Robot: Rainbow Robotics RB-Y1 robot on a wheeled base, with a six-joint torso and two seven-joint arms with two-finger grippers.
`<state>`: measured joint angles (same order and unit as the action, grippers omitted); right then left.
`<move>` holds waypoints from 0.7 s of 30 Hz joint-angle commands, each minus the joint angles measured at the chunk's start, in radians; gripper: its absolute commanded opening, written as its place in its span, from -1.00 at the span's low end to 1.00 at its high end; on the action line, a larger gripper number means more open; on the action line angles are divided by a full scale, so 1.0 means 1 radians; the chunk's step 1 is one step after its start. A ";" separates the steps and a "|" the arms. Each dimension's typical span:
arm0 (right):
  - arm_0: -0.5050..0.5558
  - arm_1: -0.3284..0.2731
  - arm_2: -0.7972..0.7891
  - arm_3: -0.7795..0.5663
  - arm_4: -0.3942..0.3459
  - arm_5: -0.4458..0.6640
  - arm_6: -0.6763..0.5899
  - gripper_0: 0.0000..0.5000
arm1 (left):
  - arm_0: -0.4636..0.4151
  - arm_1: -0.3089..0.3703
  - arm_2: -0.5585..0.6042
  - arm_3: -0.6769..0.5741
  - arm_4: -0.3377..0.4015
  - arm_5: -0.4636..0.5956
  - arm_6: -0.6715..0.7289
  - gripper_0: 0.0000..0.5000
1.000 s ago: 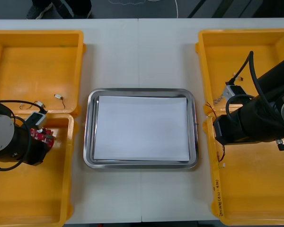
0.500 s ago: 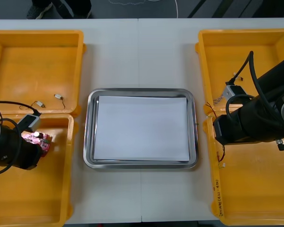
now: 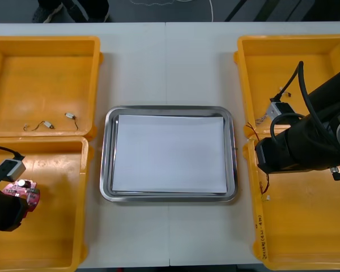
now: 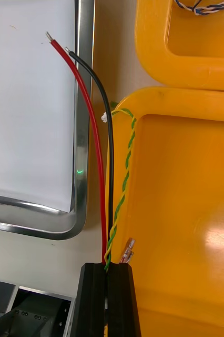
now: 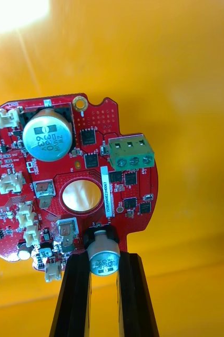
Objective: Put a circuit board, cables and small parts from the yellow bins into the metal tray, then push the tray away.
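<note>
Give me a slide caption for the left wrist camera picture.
Left gripper, jaws shut on a round red circuit board, holds it with a yellow bin behind.

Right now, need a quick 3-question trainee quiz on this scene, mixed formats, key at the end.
1. True or false: the left gripper is shut on the red circuit board.
2. What does the right gripper hold? A) a small metal part B) cables C) nothing
3. Fill in: the inside of the metal tray is ___ in colour.

Key: 1 true; 2 B; 3 white.
</note>
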<state>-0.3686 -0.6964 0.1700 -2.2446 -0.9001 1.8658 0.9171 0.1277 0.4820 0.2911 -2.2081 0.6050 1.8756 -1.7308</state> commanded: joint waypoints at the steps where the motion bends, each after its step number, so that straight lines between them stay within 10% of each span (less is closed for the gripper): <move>1: -0.021 0.014 0.010 -0.009 -0.011 -0.007 -0.032 -1.00 | 0.058 0.041 0.031 -0.048 0.018 -0.021 -0.138 -0.99; 21: -0.021 0.014 0.010 -0.009 -0.014 -0.007 -0.034 -1.00 | 0.053 0.036 -0.024 0.048 -0.007 -0.084 -0.141 -0.99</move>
<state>-0.3686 -0.6963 0.1700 -2.2446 -0.9039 1.8657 0.9166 0.1633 0.4833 0.2877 -2.1663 0.6094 1.8072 -1.7322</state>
